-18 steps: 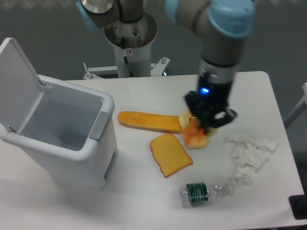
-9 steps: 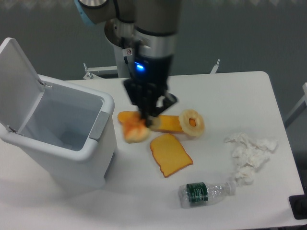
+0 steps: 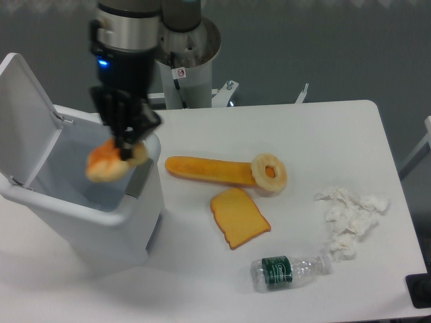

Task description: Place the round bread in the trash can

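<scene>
My gripper [image 3: 123, 149] is shut on the round bread [image 3: 106, 163], an orange-golden lump with pale patches. It hangs over the open mouth of the white trash can [image 3: 40, 202] at the left, near the can's right rim with the grey panel [image 3: 140, 176]. The can's lid [image 3: 23, 114] stands flipped up at the far left. The bread looks slightly blurred.
On the white table lie a long orange loaf [image 3: 209, 171], a pale ring-shaped bread [image 3: 269, 173] at its right end, a square toast slice [image 3: 239, 217], a plastic bottle [image 3: 286, 270] near the front and crumpled white tissue [image 3: 349, 219] at the right.
My gripper has carried the round bread from beside the ring bread leftward across the table and up, to above the trash can's opening. The other items have not moved.
</scene>
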Motion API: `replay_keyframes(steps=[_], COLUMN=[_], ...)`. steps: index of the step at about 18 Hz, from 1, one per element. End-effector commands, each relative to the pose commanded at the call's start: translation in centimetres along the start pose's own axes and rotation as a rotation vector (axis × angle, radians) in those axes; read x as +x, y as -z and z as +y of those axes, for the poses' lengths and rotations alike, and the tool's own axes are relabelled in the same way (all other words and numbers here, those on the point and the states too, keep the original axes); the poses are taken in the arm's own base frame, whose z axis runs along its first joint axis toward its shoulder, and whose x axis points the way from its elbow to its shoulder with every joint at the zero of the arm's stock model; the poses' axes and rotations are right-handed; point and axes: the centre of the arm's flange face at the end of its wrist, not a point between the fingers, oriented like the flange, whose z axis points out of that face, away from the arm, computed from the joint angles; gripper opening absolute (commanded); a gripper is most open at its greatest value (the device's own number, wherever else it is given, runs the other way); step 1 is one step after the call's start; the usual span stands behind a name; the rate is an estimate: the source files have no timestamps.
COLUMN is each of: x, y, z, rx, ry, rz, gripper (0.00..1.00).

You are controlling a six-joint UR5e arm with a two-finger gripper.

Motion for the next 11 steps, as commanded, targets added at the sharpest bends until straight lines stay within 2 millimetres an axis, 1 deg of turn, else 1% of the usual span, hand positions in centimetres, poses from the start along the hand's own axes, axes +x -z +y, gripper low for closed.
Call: replay_keyframes(steps=[1,3,5,9,10,11], x=[0.5,1.4,2.0,1.9,1.6,0.8], y=[0.6,1.6,1.8,1.9,1.8,1.6], z=[0.2,0.5,0.3,0.5,0.7,1.2], rx=[-0.001,0.007,0.009,0.008,0.005,-0.002], ry=[-0.006,-0.009,-0.017,-0.012,-0.007,-0.001], rz=[-0.012,-0.015,-0.009,-0.015,-0.021,-0.030], gripper=[1.00,1.00,1.00,1.00,1.00,1.00])
